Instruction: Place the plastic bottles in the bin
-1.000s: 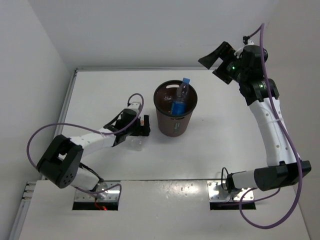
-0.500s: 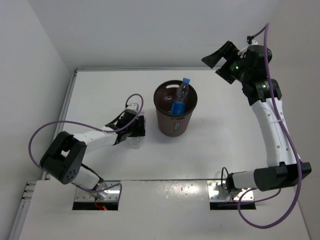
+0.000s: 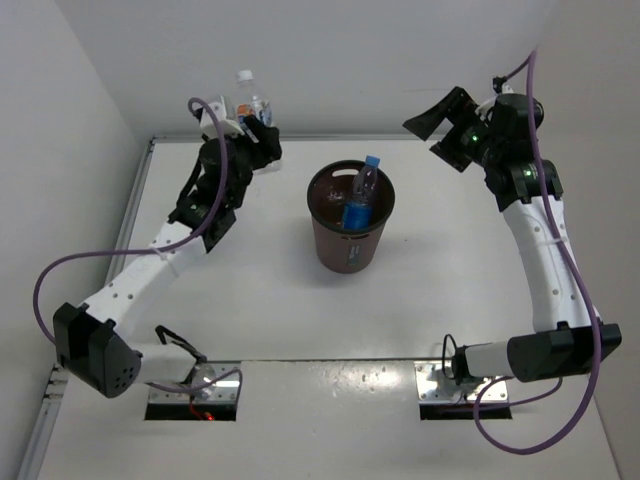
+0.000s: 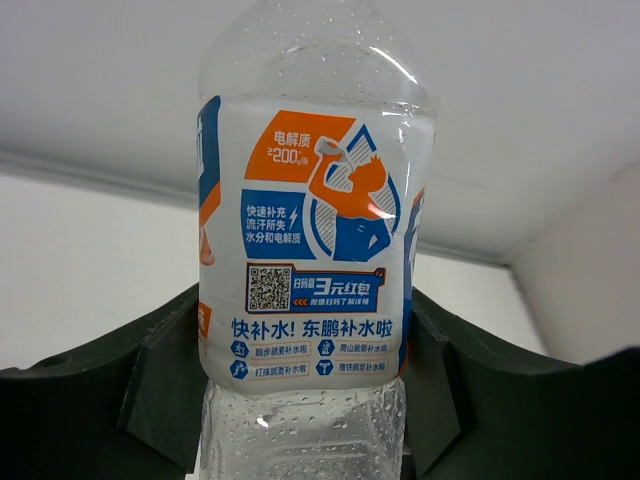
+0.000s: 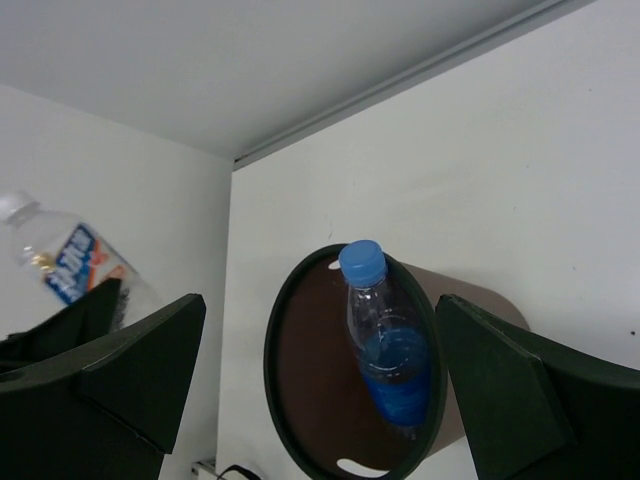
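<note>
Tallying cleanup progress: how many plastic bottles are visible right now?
2. The blue-capped bottle leans in the bin; the labelled bottle is held up in the left gripper. Others may lie hidden inside the bin.

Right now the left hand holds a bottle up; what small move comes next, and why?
Probably swing the left hand right until the bottle is over the bin. It is gripped but sits left of the rim, so letting go here would likely miss.

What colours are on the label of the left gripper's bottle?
White with blue and orange graphics; the label shows best in the left wrist view.
</note>
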Controlling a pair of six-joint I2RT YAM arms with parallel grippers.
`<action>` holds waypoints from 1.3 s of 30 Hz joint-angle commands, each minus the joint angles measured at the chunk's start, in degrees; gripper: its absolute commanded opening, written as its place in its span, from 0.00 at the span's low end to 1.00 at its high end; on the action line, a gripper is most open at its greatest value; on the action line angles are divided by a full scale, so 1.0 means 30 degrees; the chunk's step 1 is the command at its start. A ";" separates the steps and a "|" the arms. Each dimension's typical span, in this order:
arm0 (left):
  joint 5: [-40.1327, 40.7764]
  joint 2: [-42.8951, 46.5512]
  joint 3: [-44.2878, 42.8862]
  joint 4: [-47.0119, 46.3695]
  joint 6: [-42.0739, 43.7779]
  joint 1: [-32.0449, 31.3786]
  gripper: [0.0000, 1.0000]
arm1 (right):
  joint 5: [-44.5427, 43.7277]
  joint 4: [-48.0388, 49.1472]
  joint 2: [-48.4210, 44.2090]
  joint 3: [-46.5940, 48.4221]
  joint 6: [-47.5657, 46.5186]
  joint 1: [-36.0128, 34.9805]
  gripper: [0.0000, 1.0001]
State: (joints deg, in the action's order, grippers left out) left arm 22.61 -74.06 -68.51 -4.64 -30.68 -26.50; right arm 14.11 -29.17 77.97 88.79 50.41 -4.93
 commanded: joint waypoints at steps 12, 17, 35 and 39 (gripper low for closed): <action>-0.1238 -0.2559 -0.1011 -0.2964 0.1319 -0.6459 0.66 | 0.0834 0.0699 -0.0445 -0.0330 0.0305 0.0295 1.00; -0.1414 -0.2969 -0.1187 -0.3139 0.1319 -0.7016 0.74 | 0.0658 0.0494 -0.0796 -0.0506 0.0305 0.0471 1.00; 0.4733 -0.1653 -0.2241 -0.1733 0.3573 -0.5697 1.00 | 0.0219 0.0289 -0.0796 -0.0858 0.0305 0.0647 1.00; 0.7604 -0.1445 -0.2066 0.0600 0.2437 -0.3422 1.00 | 0.0014 0.0084 -0.0796 -0.0858 0.0481 0.0647 1.00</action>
State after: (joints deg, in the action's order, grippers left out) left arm 35.99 -81.45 -73.36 -7.22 -21.89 -41.32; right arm 15.00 -29.26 77.03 86.39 51.03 -3.18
